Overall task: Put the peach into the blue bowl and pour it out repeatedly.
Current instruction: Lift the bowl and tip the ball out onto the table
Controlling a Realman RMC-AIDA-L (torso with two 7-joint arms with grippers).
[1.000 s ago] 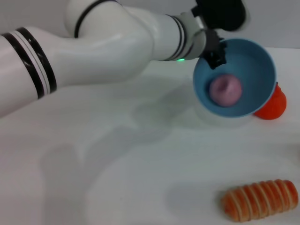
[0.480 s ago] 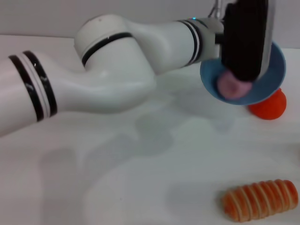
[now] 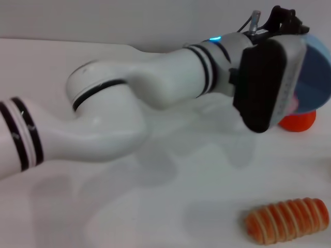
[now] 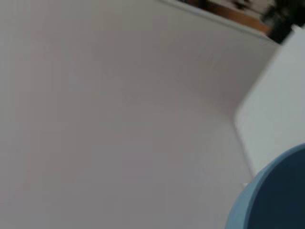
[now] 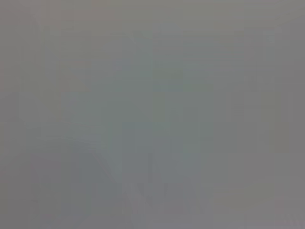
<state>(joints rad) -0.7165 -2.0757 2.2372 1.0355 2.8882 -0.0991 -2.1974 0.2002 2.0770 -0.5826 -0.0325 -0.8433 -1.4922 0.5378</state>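
The blue bowl (image 3: pixel 315 77) hangs in the air at the far right, tipped steeply on its side. My left gripper (image 3: pixel 287 20) is shut on its rim, and the wrist's black body covers the bowl's left edge. Only a pink sliver of the peach (image 3: pixel 296 103) shows at the bowl's low edge, just above the table. An edge of the blue bowl (image 4: pixel 274 200) also shows in the left wrist view. The right gripper is out of view, and the right wrist view is plain grey.
An orange-red fruit (image 3: pixel 298 122) sits on the white table (image 3: pixel 155 206) right under the tipped bowl. An orange striped bread roll (image 3: pixel 287 220) lies at the front right. My left arm spans the table from the left edge.
The left wrist has rolled farther and moved right, tipping the bowl from half-open toward me to nearly on its side. The peach has slid to the low rim and is mostly hidden.
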